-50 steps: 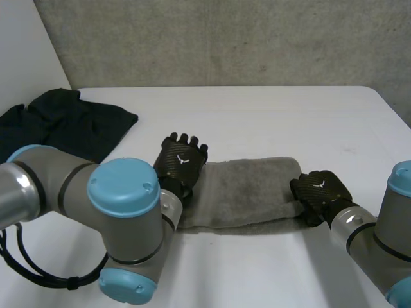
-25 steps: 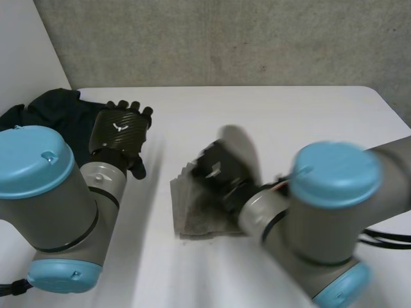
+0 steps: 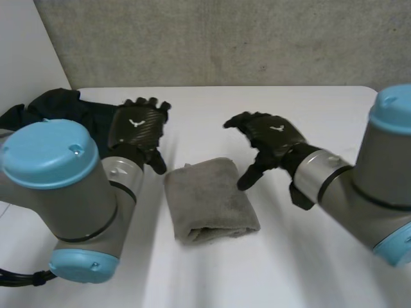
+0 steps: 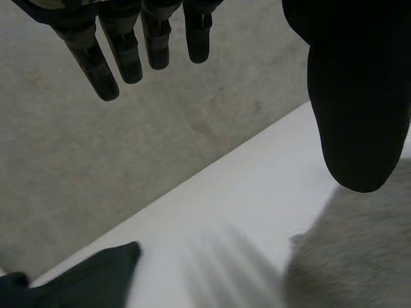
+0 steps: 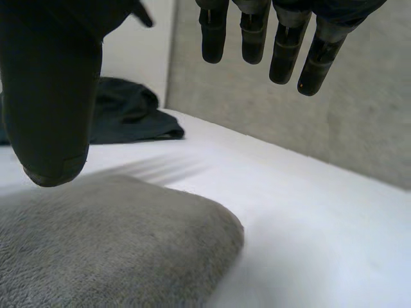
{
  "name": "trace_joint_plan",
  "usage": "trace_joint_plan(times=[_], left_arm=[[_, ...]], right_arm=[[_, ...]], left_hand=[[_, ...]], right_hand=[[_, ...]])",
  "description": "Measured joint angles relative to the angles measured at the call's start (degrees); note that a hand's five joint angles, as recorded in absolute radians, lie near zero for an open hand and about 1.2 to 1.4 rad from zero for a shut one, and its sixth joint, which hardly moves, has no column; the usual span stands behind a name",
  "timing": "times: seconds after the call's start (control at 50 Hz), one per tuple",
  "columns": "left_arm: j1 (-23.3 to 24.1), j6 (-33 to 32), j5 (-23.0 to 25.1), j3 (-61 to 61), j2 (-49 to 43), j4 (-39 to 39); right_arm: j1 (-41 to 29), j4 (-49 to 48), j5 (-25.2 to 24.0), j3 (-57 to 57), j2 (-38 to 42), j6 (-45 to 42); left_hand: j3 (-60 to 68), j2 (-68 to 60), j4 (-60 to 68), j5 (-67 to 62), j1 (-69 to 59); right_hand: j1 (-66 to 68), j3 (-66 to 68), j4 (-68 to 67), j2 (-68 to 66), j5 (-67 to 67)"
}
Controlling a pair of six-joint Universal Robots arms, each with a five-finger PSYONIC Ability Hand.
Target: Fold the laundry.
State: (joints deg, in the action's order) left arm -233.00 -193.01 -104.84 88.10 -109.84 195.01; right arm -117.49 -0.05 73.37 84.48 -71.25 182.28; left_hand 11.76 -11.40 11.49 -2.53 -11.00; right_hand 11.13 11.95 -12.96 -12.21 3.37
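Note:
A grey towel (image 3: pixel 209 197) lies folded in half on the white table (image 3: pixel 308 109), its rounded fold toward the right. My right hand (image 3: pixel 266 138) hovers just above its far right side, fingers spread and holding nothing. In the right wrist view the towel (image 5: pixel 109 250) lies below the thumb (image 5: pixel 48 96) and nothing is between thumb and fingers. My left hand (image 3: pixel 136 130) is raised beside the towel's far left corner, fingers straight and apart from the cloth. The left wrist view shows its fingers (image 4: pixel 128 48) in the air, with the towel (image 4: pixel 356 250) under the thumb.
A dark crumpled garment (image 3: pixel 61 112) lies at the table's far left; it also shows in the left wrist view (image 4: pixel 77 279) and the right wrist view (image 5: pixel 122 112). A grey wall (image 3: pixel 225 38) stands behind the table. My left arm's blue-capped joint (image 3: pixel 54 154) sits in the foreground.
My right hand carried the towel's right end over to the left, folding it in half, then let go and lifted away. My left hand left the towel's left end and rose.

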Motion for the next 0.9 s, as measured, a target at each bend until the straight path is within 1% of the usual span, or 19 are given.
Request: trace_joint_plan(times=[0.04, 0.06, 0.14, 0.22, 0.26, 0.34, 0.48, 0.5, 0.6, 0.62, 0.7, 0.8, 0.82, 0.9], left_arm=[[1.66, 1.94, 0.10, -0.68, -0.80, -1.65], [1.66, 1.94, 0.10, -0.68, -0.80, -1.65], [3.52, 4.45, 0.56, -1.00, -1.96, -4.44], [5.28, 7.34, 1.77, -1.00, -4.92, -8.44], [5.69, 8.11, 2.19, -1.04, -6.41, -9.70], [5.84, 8.76, 2.63, -1.55, -9.60, -11.41], [4.79, 8.41, 2.67, -2.99, -12.95, -13.88], [3.98, 8.21, 2.69, -3.58, -14.18, -15.50], [2.88, 8.04, 2.65, -4.02, -15.11, -17.27], [2.52, 7.99, 2.58, -4.11, -15.05, -17.73], [2.29, 7.98, 2.48, -4.21, -14.24, -17.90], [2.29, 7.98, 2.62, -4.51, -11.16, -17.66], [2.32, 7.99, 2.97, -4.65, -9.22, -17.54], [2.30, 8.00, 4.65, -5.05, -5.04, -17.36]], right_arm=[[1.42, 2.47, -0.20, -1.18, 1.19, 0.98], [1.42, 2.47, -0.20, -1.18, 1.19, 0.98], [1.66, 4.57, -0.18, -3.94, 5.21, -1.11], [0.99, 6.71, -0.29, -8.32, 11.39, -3.64], [0.52, 7.45, -0.38, -9.56, 13.09, -4.16], [-2.03, 9.71, -0.39, -13.01, 18.22, -6.32], [-3.88, 10.48, 0.19, -13.99, 21.26, -10.90], [-4.20, 10.42, 0.90, -13.87, 21.89, -13.53], [-4.28, 9.86, 2.74, -13.57, 22.44, -17.03], [-4.26, 9.27, 3.97, -13.40, 22.51, -18.45], [-4.19, 8.48, 5.15, -13.16, 22.09, -19.44], [-3.97, 7.10, 5.82, -12.22, 19.39, -19.42], [-3.76, 6.01, 5.92, -11.13, 16.86, -19.02], [-3.47, 3.65, 6.15, -8.54, 12.20, -17.92]], left_hand=[[0.00, 0.00, 0.00, 0.00, 0.00], [0.00, 0.00, 0.00, 0.00, 0.00], [0.00, 0.00, 0.00, 0.00, 0.00], [0.00, 0.00, 0.00, 0.00, 0.00], [0.00, 0.00, 0.00, 0.00, 0.00], [0.00, 0.00, 0.00, 0.00, 0.00], [0.00, 0.00, 0.00, 0.00, 0.00], [0.00, 0.00, 0.00, 0.00, 0.00], [0.00, 0.01, 0.00, 0.02, 1.04], [0.00, 0.50, 0.00, 0.10, 1.83], [0.00, 0.57, 0.00, 0.10, 1.91], [0.00, 0.57, 0.00, 0.11, 1.91], [0.00, 0.57, 0.00, 0.11, 1.91], [0.00, 0.57, 0.00, 0.11, 1.91]], right_hand=[[0.00, 0.00, 0.00, 0.00, 0.01], [0.00, 0.00, 0.00, 0.00, 0.01], [0.00, 0.00, 0.00, 0.00, 0.00], [0.00, 0.00, 0.00, 0.00, 0.00], [0.00, 0.00, 0.00, 0.00, 0.00], [0.00, 0.00, 0.00, 0.00, 0.00], [0.00, 0.00, 0.00, 0.00, 0.00], [-0.01, 0.00, 0.00, 0.00, 0.01], [-0.96, -0.32, 0.00, 0.27, -0.20], [-1.79, -0.31, 0.00, 0.28, -0.20], [-1.92, -0.32, 0.00, 0.28, -0.20], [-1.92, -0.32, 0.00, 0.28, -0.22], [-1.92, -0.31, 0.00, 0.28, -0.22], [-1.92, -0.32, 0.00, 0.28, -0.22]])
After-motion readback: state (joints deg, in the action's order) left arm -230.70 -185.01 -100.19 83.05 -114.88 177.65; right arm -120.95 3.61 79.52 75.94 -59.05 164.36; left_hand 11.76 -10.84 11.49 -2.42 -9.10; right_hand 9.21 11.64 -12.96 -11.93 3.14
